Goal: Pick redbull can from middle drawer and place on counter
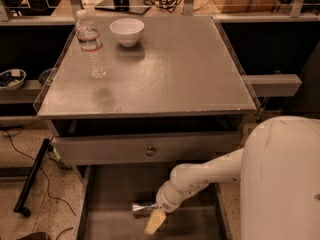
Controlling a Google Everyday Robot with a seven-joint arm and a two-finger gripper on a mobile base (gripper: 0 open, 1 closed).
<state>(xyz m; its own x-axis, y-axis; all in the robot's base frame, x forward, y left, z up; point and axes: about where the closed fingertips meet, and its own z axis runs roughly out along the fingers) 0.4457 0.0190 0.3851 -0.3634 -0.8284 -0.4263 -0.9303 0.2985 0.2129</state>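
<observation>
The white arm's [210, 171] gripper [154, 222] was down inside the wide, shallow grey middle drawer [115, 191], and honestly I couldn't tell if it was apart or closed. The small silver redbull can [141, 208] lay on its side just up-left of the gripper, right beside it. The grey speckled tabletop [180, 69], clear plastic water bottle [91, 46] and white bowl [127, 31] sat well above it.

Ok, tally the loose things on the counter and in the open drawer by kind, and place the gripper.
water bottle: 1, on the counter
white bowl: 1, on the counter
redbull can: 1, in the middle drawer
Total: 3
The gripper is low in the middle drawer, right beside the redbull can.
</observation>
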